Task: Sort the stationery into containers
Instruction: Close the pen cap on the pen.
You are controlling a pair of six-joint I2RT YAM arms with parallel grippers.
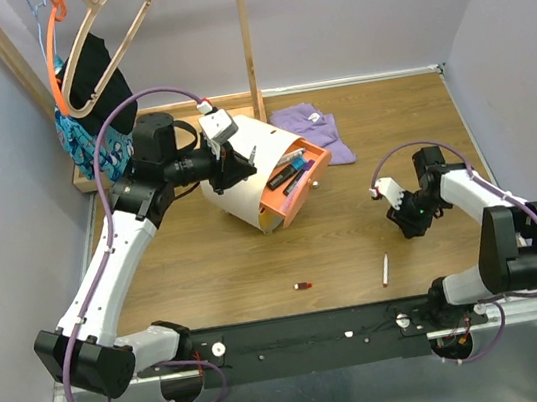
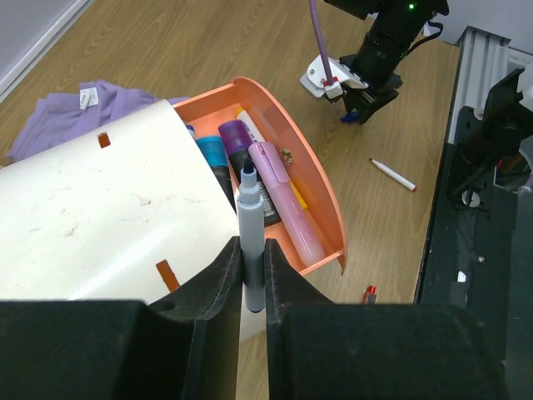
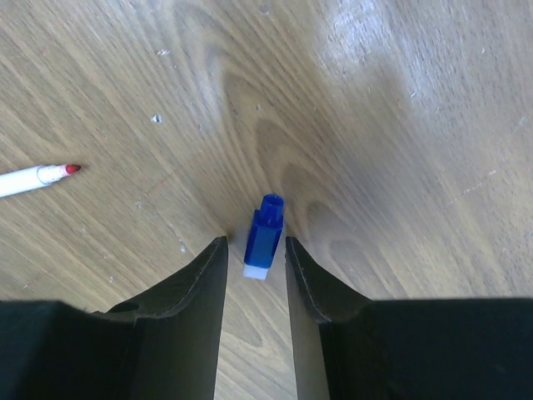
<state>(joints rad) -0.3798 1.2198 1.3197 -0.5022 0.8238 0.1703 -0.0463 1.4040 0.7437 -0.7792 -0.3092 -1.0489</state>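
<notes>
**Grey marker being held at the drawer; blue piece being straddled on the table**

A grey marker is being clamped by the left gripper. Both fingers are being pressed against its barrel, and its dark tip is being pointed away from the wrist. The marker is being held just over the edge of the cream-white drum, right beside the orange drawer, which is standing out from the drum's face. In the top view the drum is being seen tilted on the wooden table. Inside the drawer a pink marker, a purple marker and a teal marker are being kept side by side, with a white item and a yellow item partly hidden beneath them.

Well apart, on the right side of the table, a short blue piece with a white end is being straddled by the right gripper. Its jaws are being kept apart: bare wood is showing between the piece and one finger, while contact on the other side cannot be told.

A white pen with a red tip is lying near that gripper, towards the arm bases. A small red item is lying near the front edge, between the two arms. A purple cloth is lying behind the drum.
</notes>
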